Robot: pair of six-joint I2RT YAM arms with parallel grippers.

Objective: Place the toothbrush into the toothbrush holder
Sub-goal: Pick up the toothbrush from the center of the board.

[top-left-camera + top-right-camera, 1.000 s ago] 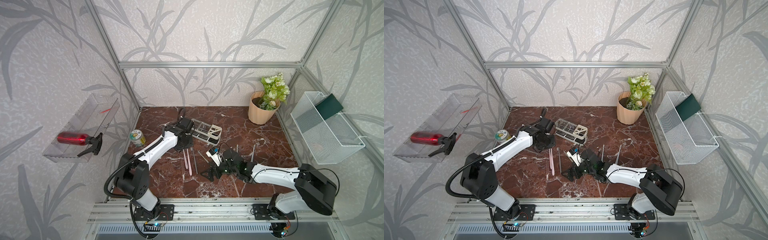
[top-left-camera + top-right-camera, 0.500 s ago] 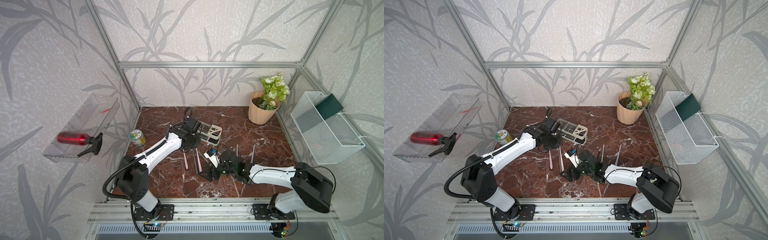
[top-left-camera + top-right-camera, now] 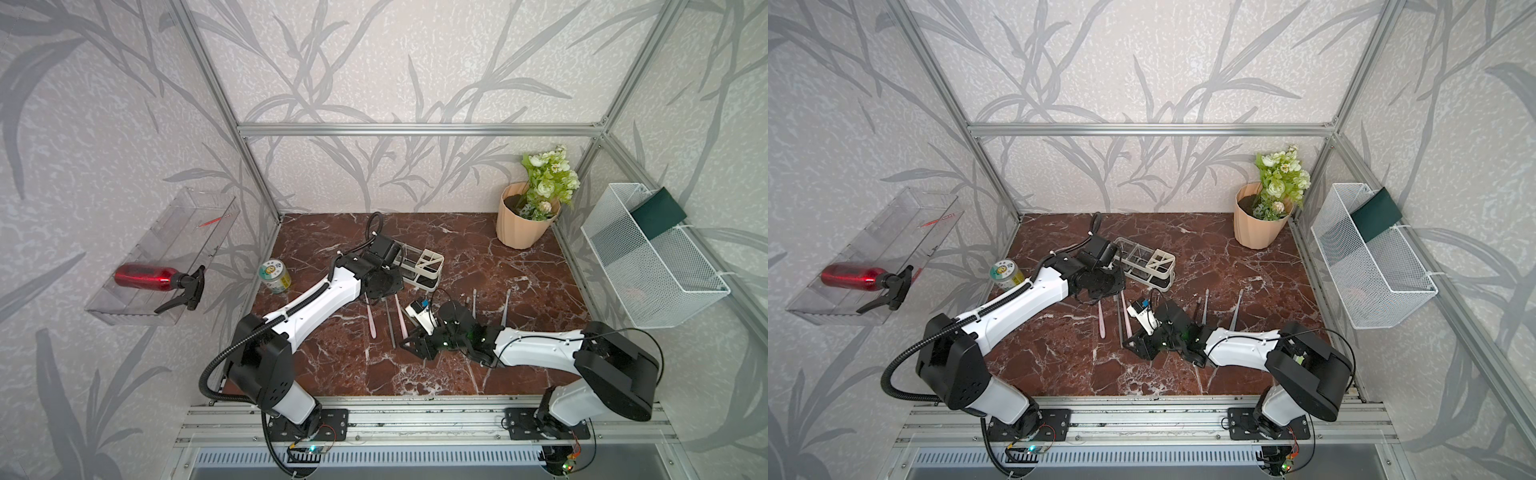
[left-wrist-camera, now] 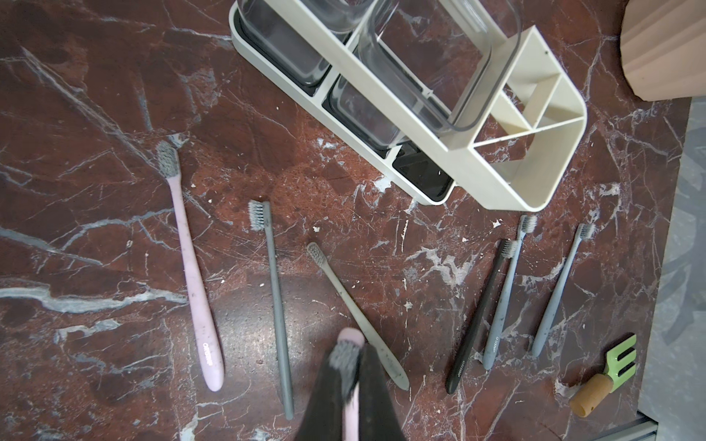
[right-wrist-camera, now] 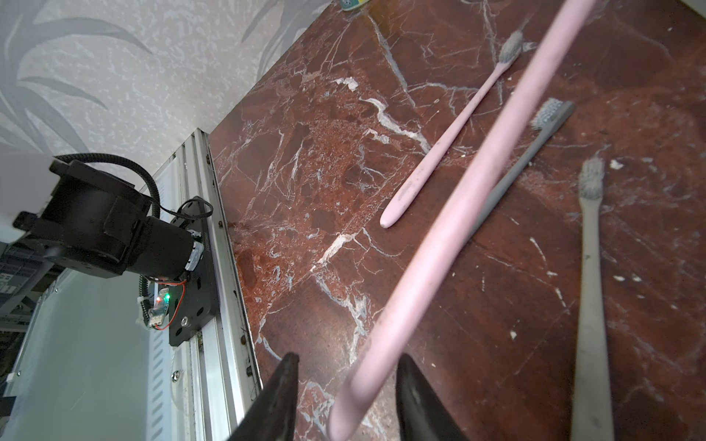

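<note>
Clearly we are in the middle of a handover. Starting on the left, our left gripper (image 4: 348, 353) has its fingers pressed together on the bristle end of the pink toothbrush (image 5: 450, 229), which is lifted off the marble table (image 3: 498, 270). In a top view the toothbrush holder (image 3: 428, 268) stands just beside this gripper, at about two o'clock from it, and we see no brush in it. Its slotted divider (image 4: 508, 179) is at the end farther from the gripper.

The handle slopes away toward five o'clock and passes between the fingers of our right gripper (image 5: 347, 359). Those fingers stand spread, with a gap on each side of the handle. Other toothbrushes (image 4: 191, 275) lie loose on the marble nearby.

We judge that the right fingers should next pinch the handle's tail and the left should then let go. After that the right can turn the brush upright and carry it toward twelve o'clock, over a slot.
</note>
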